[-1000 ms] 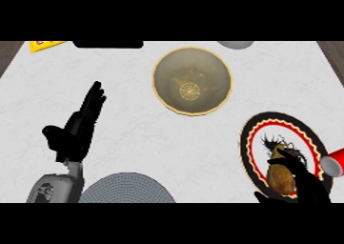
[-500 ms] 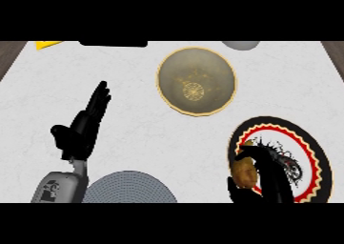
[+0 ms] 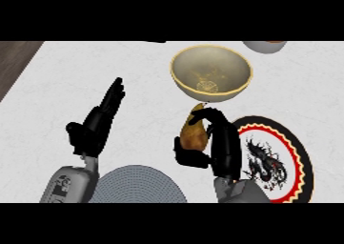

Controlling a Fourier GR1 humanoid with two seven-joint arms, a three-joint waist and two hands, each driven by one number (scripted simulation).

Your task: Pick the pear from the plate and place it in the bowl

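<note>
R hand (image 3: pixel 211 143) is curled round the pear (image 3: pixel 195 132), gripping it from the side w/ thumb below and fingers wrapped behind. Half a sec ago the pear sat low over the plate's left edge; now it's carried up and left, off the plate (image 3: pixel 290 143), its narrow tip just below the bowl (image 3: pixel 211 73). So pick looks done, transport underway — remaining job is prob. getting it over the rim and letting go inside.

Pear: brownish-yellow, tapered, dull skin, held w/ the stem end pointing toward the bowl. Bowl: deep, round, pale cream wall w/ gold-tinged glossy interior and a faint pattern at the bottom. Plate: flat, black w/ red & cream ring and a dark dragon-like motif, now bare of fruit.

L hand (image 3: pixel 97 124) rests open at left, fingers straight, unchanged. Near it, a grey ribbed disc (image 3: pixel 136 186) at the lower edge. Worktop (image 3: pixel 69 76) is white, lightly marbled; another vessel (image 3: pixel 266 46) peeks in top right.
</note>
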